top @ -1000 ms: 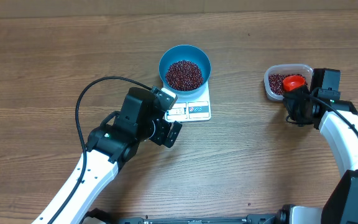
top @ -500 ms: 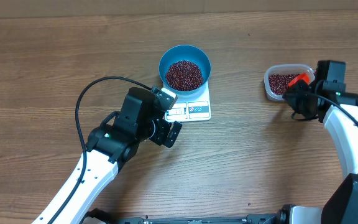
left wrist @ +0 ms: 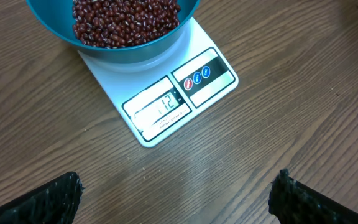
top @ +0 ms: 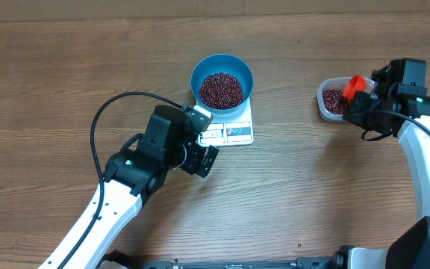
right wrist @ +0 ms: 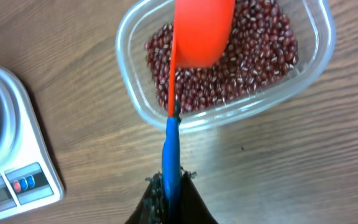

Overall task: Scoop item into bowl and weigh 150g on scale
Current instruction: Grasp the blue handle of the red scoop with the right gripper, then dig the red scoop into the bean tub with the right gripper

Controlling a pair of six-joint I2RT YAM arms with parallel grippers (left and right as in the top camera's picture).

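The blue bowl [top: 222, 81] stands on the white scale [top: 234, 133] and holds a heap of red-brown beans [top: 221, 90]. The left wrist view shows the bowl [left wrist: 138, 51] at the top and the scale [left wrist: 166, 109] with its display lit. My left gripper [top: 204, 158] hangs wide open over bare wood just in front of the scale, nothing between its fingers [left wrist: 61, 196]. My right gripper [right wrist: 171, 186] is shut on the blue handle of an orange scoop [right wrist: 201, 31]. The scoop's head hovers over the beans [right wrist: 260, 56] in the clear tub [right wrist: 247, 111].
The clear tub [top: 321, 101] sits on the wooden table at the right, about two hands' width from the scale. A black cable [top: 107, 112] loops off the left arm. The scale's corner [right wrist: 17, 180] shows at the left of the right wrist view.
The right arm has moved up. The scoop has risen and turned on edge. The left arm has not moved.
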